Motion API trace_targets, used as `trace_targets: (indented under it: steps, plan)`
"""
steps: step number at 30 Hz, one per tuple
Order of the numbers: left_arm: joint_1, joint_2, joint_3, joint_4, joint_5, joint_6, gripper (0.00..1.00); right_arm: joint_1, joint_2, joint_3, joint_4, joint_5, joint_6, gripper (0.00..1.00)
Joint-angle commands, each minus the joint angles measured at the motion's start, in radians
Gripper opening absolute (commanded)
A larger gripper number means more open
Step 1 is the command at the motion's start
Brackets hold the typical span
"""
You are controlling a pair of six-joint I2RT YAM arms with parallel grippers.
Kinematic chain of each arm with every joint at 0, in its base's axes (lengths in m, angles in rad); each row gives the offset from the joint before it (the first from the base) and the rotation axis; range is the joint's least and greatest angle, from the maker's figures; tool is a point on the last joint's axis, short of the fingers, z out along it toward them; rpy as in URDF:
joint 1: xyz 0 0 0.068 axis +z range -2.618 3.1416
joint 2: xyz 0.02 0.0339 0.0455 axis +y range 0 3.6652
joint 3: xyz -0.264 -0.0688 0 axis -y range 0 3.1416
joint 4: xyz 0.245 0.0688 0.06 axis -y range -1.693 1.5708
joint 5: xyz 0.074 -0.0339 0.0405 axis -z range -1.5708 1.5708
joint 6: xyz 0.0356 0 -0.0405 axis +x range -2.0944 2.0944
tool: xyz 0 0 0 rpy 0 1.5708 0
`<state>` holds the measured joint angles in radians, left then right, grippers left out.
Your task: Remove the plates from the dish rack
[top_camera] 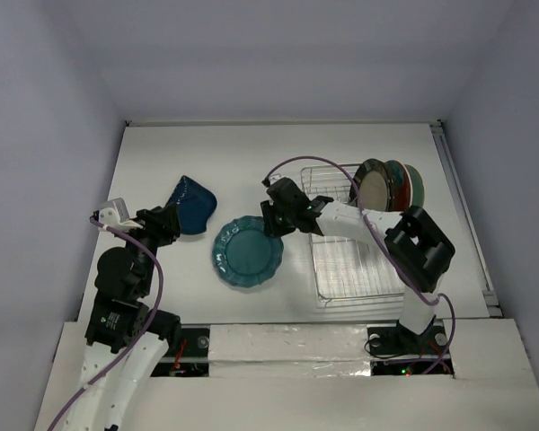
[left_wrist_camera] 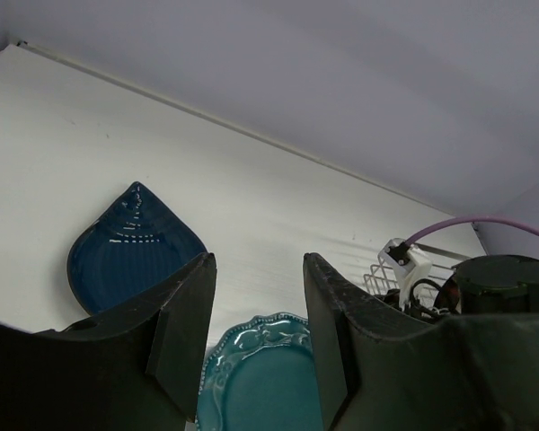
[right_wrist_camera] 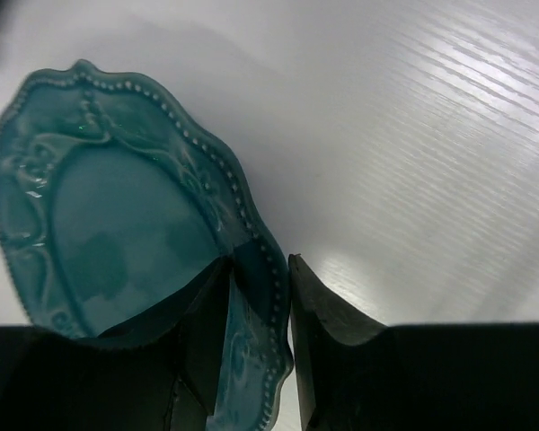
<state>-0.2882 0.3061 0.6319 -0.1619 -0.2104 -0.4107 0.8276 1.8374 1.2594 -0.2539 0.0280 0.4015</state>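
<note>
1. Note the right end effector (right_wrist_camera: pixel 256 269) clenched on the beaded rim of the teal plate (right_wrist_camera: pixel 99 206), with one finger on the plate's face and the other outside its edge, at the lower middle of the right wrist view.
2. Find that plate in the middle of the top view, on or just over the tabletop (top_camera: pixel 251 153), immediately left of the dish rack (top_camera: pixel 341 269). Cannot tell from these views whether fully seated.
3. Judge the step in hand as setting this plate down and letting go.
4. Lower slowly and level until the base rests flat, to spare the glazed edge from chipping and to prevent sliding on the smooth top.
5. Open the fingers only once the weight sits on the tabletop. Then draw back toward the rack along the plane of the rim rather than upward, to avoid levering the edge up.
6. Mind the dark blue plate (top_camera: pixel 191 205) lying up and to the left of the teal one, near but apart. Preserve that gap.
7. Note the left end effector (left_wrist_camera: pixel 259 269) released, with nothing between its fingers, beside the dark blue plate.
8. Count the upright plates (top_camera: pixel 391 184) standing at the upper right end of the rack, cream with a dark rim in front and others behind. Reckon the task roughly midway.
</note>
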Motion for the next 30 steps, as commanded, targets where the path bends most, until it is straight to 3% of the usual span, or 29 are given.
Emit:
trace_targets:
  steps: [1,9,15,16,19,20,21,22,24,30]
  plan:
    - [0.004,-0.001,0.0,0.035,0.003,-0.005,0.4,0.001,0.025,-0.009,-0.005,0.089,-0.021,0.38]
    - [0.004,-0.01,0.003,0.027,0.003,0.0,0.4,0.001,-0.015,-0.012,-0.008,0.085,-0.023,0.5]
    - [0.004,-0.009,0.002,0.03,0.003,-0.002,0.4,0.01,-0.197,0.0,-0.015,0.093,-0.015,0.56]
    - [0.004,-0.007,0.003,0.033,0.003,-0.002,0.4,0.01,-0.236,0.0,-0.01,0.104,-0.01,0.54]
    - [0.004,-0.012,0.002,0.032,0.003,0.0,0.39,0.01,-0.426,-0.032,0.011,0.24,0.014,0.14]
    - [0.004,-0.015,0.002,0.033,0.003,0.0,0.33,0.01,-0.482,-0.072,0.024,0.278,0.022,0.0]
    - [0.004,-0.021,0.0,0.033,0.003,-0.002,0.25,0.01,-0.586,-0.089,0.013,0.376,0.026,0.0]
    - [0.004,-0.024,-0.001,0.035,0.003,-0.002,0.1,0.01,-0.631,-0.101,-0.008,0.439,0.033,0.0]
    - [0.004,-0.03,-0.001,0.035,0.003,-0.002,0.0,-0.019,-0.706,-0.127,-0.1,0.601,0.062,0.0]
    - [0.004,-0.039,0.002,0.03,0.003,-0.004,0.03,-0.192,-0.839,-0.153,-0.374,0.748,0.143,0.0]
